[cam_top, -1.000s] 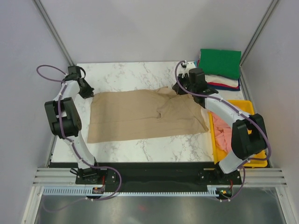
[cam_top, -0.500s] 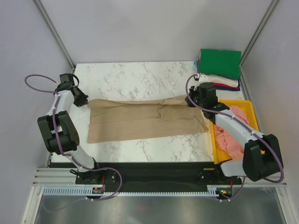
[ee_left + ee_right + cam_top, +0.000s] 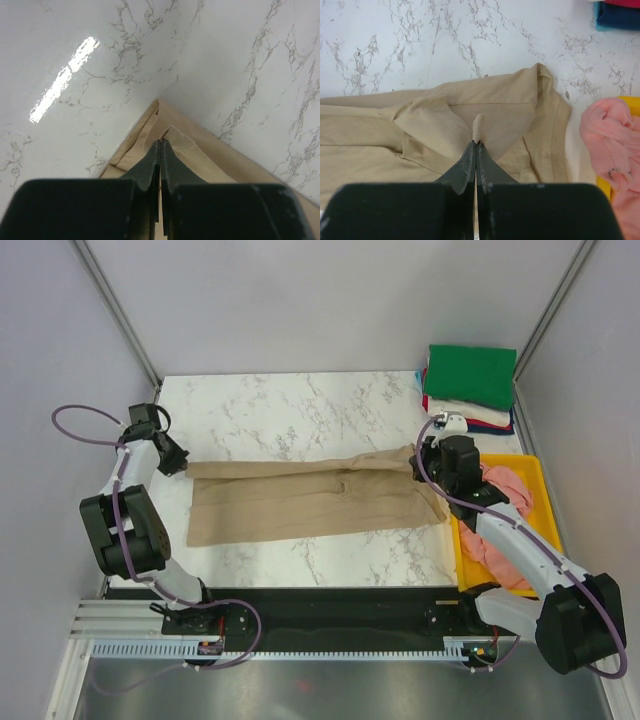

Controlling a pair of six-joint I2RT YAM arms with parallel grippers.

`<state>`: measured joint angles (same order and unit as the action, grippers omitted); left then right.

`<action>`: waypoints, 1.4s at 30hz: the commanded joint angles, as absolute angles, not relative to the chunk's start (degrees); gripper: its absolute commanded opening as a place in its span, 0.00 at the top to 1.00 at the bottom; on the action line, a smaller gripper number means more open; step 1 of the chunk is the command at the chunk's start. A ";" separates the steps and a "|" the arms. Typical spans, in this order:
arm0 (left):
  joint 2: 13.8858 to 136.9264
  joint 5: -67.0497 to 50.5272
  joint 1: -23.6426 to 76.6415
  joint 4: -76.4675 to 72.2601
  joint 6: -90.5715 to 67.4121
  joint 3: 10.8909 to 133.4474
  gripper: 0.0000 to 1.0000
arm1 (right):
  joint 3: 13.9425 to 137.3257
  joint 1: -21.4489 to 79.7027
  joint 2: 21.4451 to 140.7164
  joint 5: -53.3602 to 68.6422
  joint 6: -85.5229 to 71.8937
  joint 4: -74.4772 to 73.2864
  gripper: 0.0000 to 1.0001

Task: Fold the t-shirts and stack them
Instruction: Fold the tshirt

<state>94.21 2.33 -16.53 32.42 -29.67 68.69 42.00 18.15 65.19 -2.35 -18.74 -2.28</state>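
The tan t-shirt (image 3: 300, 502) is partly lifted off the marble surface (image 3: 290, 405), its far part being folded over. Its far edge is pinched at the left corner by the left hand (image 3: 160, 144) and near the right end by the right hand (image 3: 477, 144).

Noted white marble-veined table (image 3: 300, 405), glossy, with a bright streak of glare (image 3: 62, 80) in the left wrist view. Noted yellow tray (image 3: 533, 472) at the table's right edge, near side. Behind and beside: plain grey walls (image 3: 300, 300), slanting metal struts (image 3: 115, 305). Along the near edge: black base strip (image 3: 330, 605), then white slotted rail (image 3: 330, 648).
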 commanded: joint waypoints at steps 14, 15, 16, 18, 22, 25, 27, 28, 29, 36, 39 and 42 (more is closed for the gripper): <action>86.40 1.05 -16.88 34.01 -29.44 61.62 0.98 | 32.18 17.84 56.43 -9.75 -30.75 -5.09 1.00; 85.70 1.14 -16.88 34.10 -29.79 60.74 0.98 | 31.47 17.84 55.56 -9.84 -33.02 -5.53 1.00; 83.95 1.58 -16.88 34.10 -30.93 58.99 0.98 | 29.64 17.84 55.20 -8.89 -34.09 -5.62 1.00; 82.36 2.28 -16.79 34.19 -31.46 58.19 0.94 | 26.56 17.93 54.06 -7.83 -36.89 -5.19 0.96; 78.24 4.92 -16.88 34.36 -32.26 57.74 0.69 | 24.70 17.93 53.70 -7.47 -38.76 -6.49 0.49; 75.51 7.73 -16.88 34.45 -32.96 57.66 0.37 | 25.57 17.93 53.00 -8.87 -38.33 -8.17 0.43; 71.73 10.09 -16.88 34.19 -33.31 57.31 0.27 | 27.32 17.93 52.56 -8.62 -37.62 -8.61 0.43; 70.41 10.28 -16.88 33.75 -33.22 56.70 0.27 | 27.94 17.93 52.65 -8.09 -37.36 -8.70 0.43; 68.66 10.11 -16.79 32.36 -32.61 56.25 0.27 | 28.65 18.10 52.82 -7.30 -36.92 -8.44 0.43; 69.34 4.04 -8.54 28.30 -28.83 56.33 0.31 | 35.32 22.58 64.65 -3.96 -37.61 -4.05 0.43; 72.41 0.29 -3.44 28.47 -27.25 57.04 0.31 | 38.92 24.43 73.61 -4.31 -38.67 -3.87 0.43; 79.43 -3.85 -0.71 30.83 -26.28 59.05 0.31 | 41.92 24.87 81.81 -4.57 -41.21 -4.04 0.43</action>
